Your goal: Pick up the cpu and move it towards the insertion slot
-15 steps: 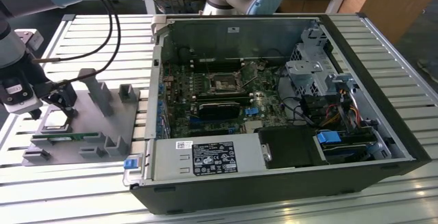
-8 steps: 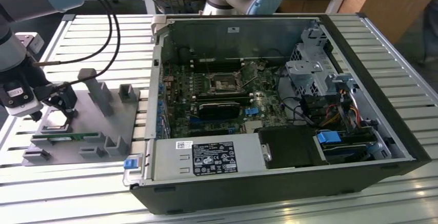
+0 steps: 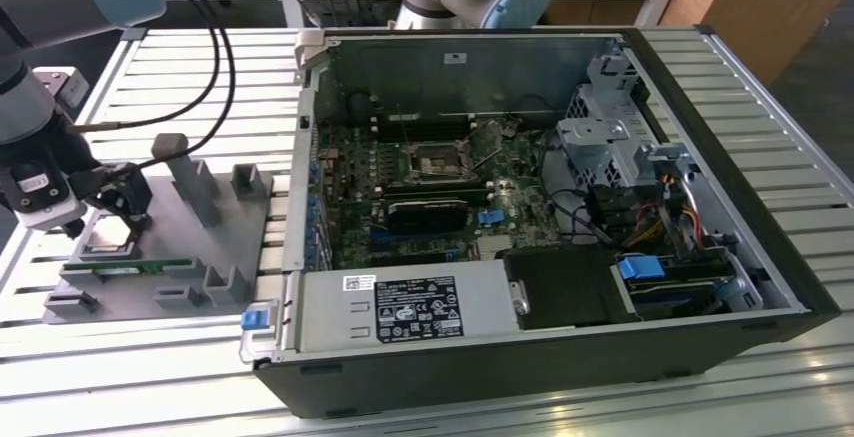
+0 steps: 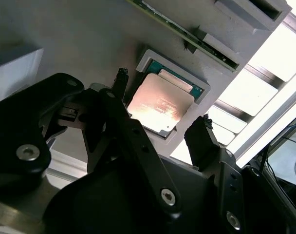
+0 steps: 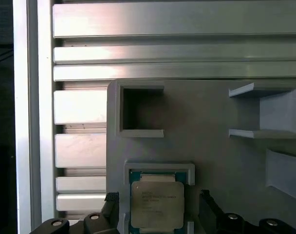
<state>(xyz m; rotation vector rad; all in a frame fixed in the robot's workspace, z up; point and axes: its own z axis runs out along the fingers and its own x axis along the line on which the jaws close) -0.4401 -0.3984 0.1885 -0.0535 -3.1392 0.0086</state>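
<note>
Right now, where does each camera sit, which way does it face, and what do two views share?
Exterior view: off the arm, looking down on the computer case, insertion slot and grey plate; arm and gripper at the exterior view's left.
Second wrist view: at the wrist, looking along the black jaws at the cpu.
First wrist view: at the wrist, facing the plate squarely; jaw tips show.
Both wrist views share the cpu between open jaws.

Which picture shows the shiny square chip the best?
The second wrist view: the chip sits in the middle, whole, its shiny top facing the camera. The first wrist view shows it smaller, near the picture's edge. In the exterior view it is a tiny pale square by the gripper.
</note>
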